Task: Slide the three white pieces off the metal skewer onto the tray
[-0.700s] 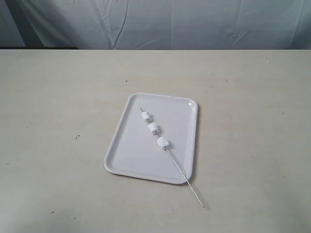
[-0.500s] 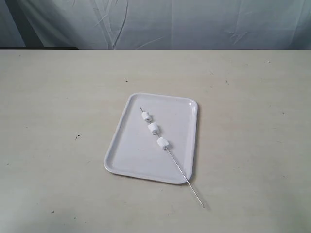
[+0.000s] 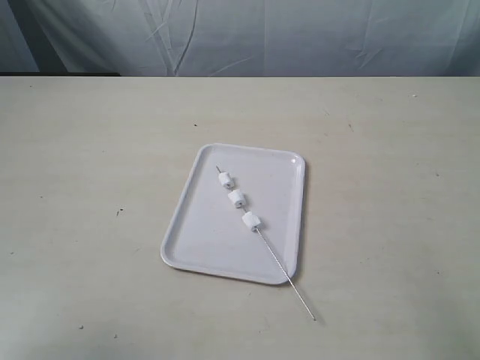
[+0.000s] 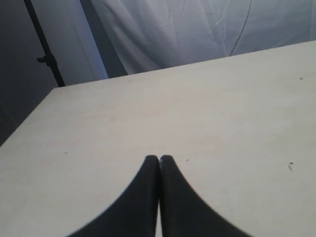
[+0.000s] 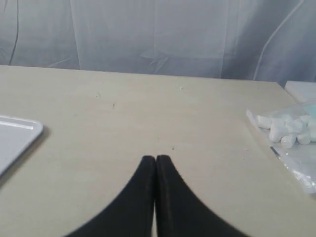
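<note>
Left fingers [image 4: 147, 190] and right fingers [image 5: 145, 190] are clenched empty; the skewer [image 3: 281, 271] lies slantwise on the tray [image 3: 196, 247], three white pieces [image 3: 236, 199] threaded; best pinch its bare end overhanging the surface [image 3: 90, 150]

Our left gripper [image 4: 159, 159] has its two dark jaws pressed flat together, tip against tip, pointing out over the table [image 4: 222, 123]. Our right gripper [image 5: 156, 159] is posed the same way over the table, jaws closed. Neither tip touches the table.
</note>
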Motion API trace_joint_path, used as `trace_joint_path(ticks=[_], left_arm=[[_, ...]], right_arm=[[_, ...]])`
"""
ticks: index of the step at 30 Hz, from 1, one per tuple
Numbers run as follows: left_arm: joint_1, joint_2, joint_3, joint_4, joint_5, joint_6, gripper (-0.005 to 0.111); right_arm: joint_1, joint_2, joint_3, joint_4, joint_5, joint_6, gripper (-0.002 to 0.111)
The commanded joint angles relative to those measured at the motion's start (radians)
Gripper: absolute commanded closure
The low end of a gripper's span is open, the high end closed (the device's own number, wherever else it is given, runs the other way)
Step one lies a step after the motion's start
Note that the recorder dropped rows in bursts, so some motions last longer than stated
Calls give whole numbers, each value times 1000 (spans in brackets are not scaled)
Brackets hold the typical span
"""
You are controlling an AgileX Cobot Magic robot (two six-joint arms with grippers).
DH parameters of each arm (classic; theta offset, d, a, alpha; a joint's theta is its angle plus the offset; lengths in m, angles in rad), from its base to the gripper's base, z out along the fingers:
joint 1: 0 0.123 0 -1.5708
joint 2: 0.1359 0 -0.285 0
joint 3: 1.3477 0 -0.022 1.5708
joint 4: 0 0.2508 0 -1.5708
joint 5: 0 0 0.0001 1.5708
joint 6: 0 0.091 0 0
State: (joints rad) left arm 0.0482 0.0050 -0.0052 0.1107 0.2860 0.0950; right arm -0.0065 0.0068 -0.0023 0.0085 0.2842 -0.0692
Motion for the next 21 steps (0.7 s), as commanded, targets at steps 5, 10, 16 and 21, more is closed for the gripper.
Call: trace_joint_path(ticks=[5,10,16,21], left_arm=[[0,-5,5,-24,-246,-10,107],[0,-5,5,-124,-464,-20,107],[0,-5,5,-163,-640,-125,107],[0,-5,5,-140,-786,-125,107]], right_arm=[[-5,-7,2,-8,-376,0,109],[-5,-7,2,169,-635,2,109],[-5,-7,2,237,-740,19,109],[-5,-7,2,237,-768,75,109]])
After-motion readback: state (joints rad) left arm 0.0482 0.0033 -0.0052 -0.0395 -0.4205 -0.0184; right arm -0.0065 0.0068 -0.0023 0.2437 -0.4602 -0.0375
